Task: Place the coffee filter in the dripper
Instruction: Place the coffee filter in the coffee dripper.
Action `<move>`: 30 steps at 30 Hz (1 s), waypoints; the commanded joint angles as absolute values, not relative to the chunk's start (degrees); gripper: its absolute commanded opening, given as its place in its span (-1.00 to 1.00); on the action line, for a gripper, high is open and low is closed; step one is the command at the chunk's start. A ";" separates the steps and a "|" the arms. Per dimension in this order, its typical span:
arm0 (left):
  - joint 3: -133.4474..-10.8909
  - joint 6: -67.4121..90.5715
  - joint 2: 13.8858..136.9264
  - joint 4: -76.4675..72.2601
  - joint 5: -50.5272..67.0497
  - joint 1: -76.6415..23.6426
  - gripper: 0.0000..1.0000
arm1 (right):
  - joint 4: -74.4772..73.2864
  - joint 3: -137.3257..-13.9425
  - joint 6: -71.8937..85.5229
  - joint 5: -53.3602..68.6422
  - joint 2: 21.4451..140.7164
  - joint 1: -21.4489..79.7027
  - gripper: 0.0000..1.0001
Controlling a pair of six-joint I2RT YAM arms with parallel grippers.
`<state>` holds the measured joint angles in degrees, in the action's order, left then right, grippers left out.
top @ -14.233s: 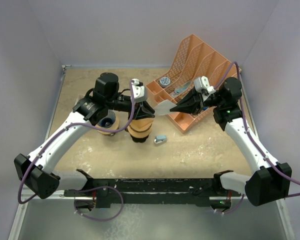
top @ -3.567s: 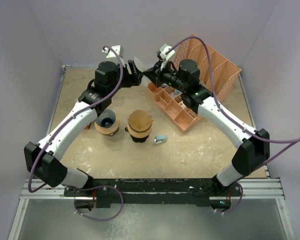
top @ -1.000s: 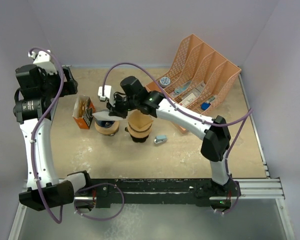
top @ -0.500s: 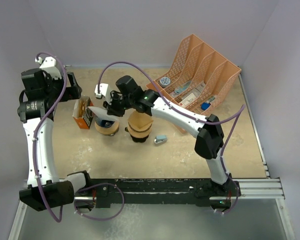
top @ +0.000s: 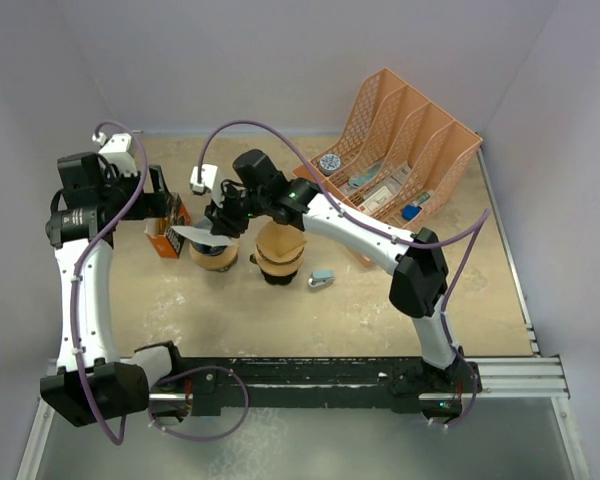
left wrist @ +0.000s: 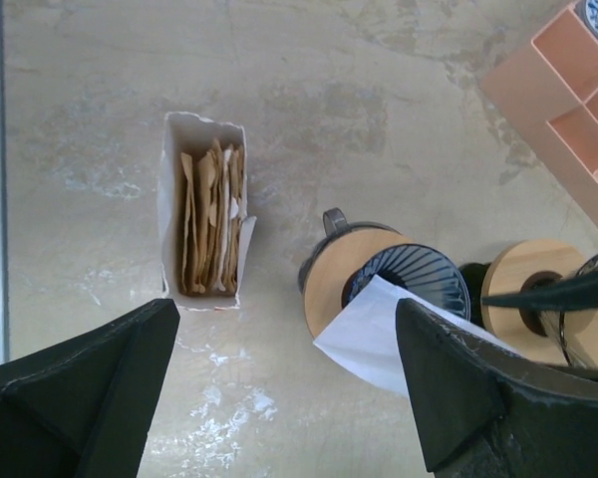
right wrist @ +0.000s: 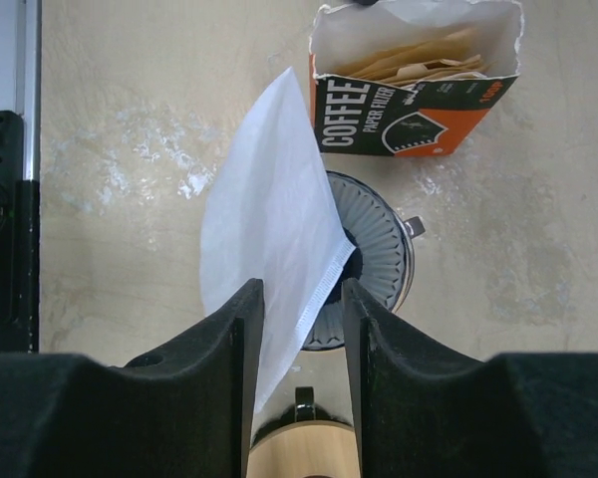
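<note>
Tabletop (top: pixel 380 300) bears several filters (right wrist: pixel 269 239), one box (right wrist: pixel 414 119), one dripper (right wrist: pixel 379 249), perhaps two.

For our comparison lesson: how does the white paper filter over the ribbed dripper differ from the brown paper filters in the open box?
Colour: the white paper filter is white; the brown paper filters are tan. Number: the white one is single, the brown ones a packed stack. Place: the white one slants over the ribbed dripper, between the right gripper's parted fingers; the brown ones stand in the open box. Both are thin paper.
</note>
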<state>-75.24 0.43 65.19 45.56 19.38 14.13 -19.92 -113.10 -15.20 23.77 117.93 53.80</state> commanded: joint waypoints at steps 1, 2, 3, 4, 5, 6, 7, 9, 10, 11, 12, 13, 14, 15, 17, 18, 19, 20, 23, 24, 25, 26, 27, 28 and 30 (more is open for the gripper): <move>-72.88 -4.06 63.34 47.15 24.86 14.42 0.81 | -15.73 -111.85 -12.91 26.80 116.58 52.15 -0.19; -72.58 -5.71 63.37 48.15 25.60 14.46 0.81 | -15.61 -111.68 -12.75 27.34 116.59 52.12 -0.18; -72.25 -7.12 63.24 49.05 25.93 14.46 0.81 | -15.60 -111.71 -12.62 27.74 116.71 52.04 -0.17; -72.04 -8.38 63.07 49.98 26.31 14.43 0.81 | -15.64 -111.71 -12.55 28.10 116.86 52.03 -0.17; -71.84 -9.53 62.85 50.91 27.04 14.45 0.81 | -15.64 -111.77 -12.50 28.51 117.03 51.97 -0.17; -71.68 -10.95 62.66 52.10 28.31 14.40 0.81 | -15.60 -111.86 -12.48 28.82 117.20 51.88 -0.17; -71.44 -12.44 62.39 53.04 29.26 14.34 0.81 | -15.60 -111.93 -12.37 29.09 117.38 51.74 -0.17; -70.85 -13.92 61.96 53.83 30.45 14.07 0.81 | -15.64 -112.12 -12.23 29.86 117.78 51.46 -0.17; -70.58 -13.98 61.95 53.83 30.18 13.72 0.80 | -15.64 -112.29 -12.15 30.20 117.96 51.28 -0.17; -70.42 -14.08 62.03 53.86 29.90 13.26 0.80 | -15.64 -112.46 -11.98 30.61 118.22 51.15 -0.17; -70.39 -14.41 62.15 54.13 29.72 12.47 0.80 | -15.63 -112.61 -11.96 30.86 118.36 51.03 -0.17; -70.41 -14.60 62.19 54.29 29.14 11.36 0.80 | -15.54 -112.71 -11.91 31.03 118.57 50.99 -0.17; -70.52 -15.11 62.15 54.31 28.02 10.08 0.80 | -15.61 -112.88 -11.88 31.27 118.75 50.93 -0.16; -70.49 -15.96 62.01 54.25 27.16 8.76 0.80 | -15.64 -113.01 -11.79 31.80 118.91 50.89 -0.16; -70.65 -18.64 61.41 53.73 25.38 6.04 0.80 | -15.69 -113.19 -11.62 32.66 119.21 50.73 -0.16; -71.00 -20.52 61.21 53.89 25.12 5.16 0.79 | -15.73 -113.20 -11.60 33.12 119.33 50.64 -0.16; -71.68 -23.37 61.18 54.80 25.81 4.74 0.79 | -15.73 -113.20 -11.52 33.45 119.42 50.51 -0.16; -72.88 -26.59 61.44 56.30 26.88 4.59 0.79 | -15.78 -113.28 -11.39 33.87 119.60 50.39 -0.16; -77.04 -38.54 63.08 63.83 30.24 4.57 0.78 | -15.68 -113.30 -10.99 35.23 119.83 49.91 -0.17; -78.15 -42.76 63.71 66.49 30.92 4.57 0.78 | -15.79 -113.29 -10.87 35.68 119.88 49.75 -0.17; -79.09 -46.64 64.40 69.51 31.21 4.58 0.77 | -15.69 -113.29 -10.80 36.16 119.88 49.56 -0.17; -79.56 -49.38 64.94 70.68 31.20 4.56 0.77 | -15.72 -113.29 -10.67 36.50 119.88 49.39 -0.17; -79.96 -51.78 65.44 72.63 31.15 4.59 0.76 | -15.73 -113.37 -10.59 36.82 119.88 49.17 -0.18; -80.20 -54.82 65.96 74.41 31.43 4.57 0.75 | -15.73 -113.38 -10.53 37.17 119.88 49.02 -0.18; -80.46 -62.01 66.23 78.30 33.11 4.57 0.74 | -15.60 -113.44 -10.39 37.79 119.95 48.76 -0.18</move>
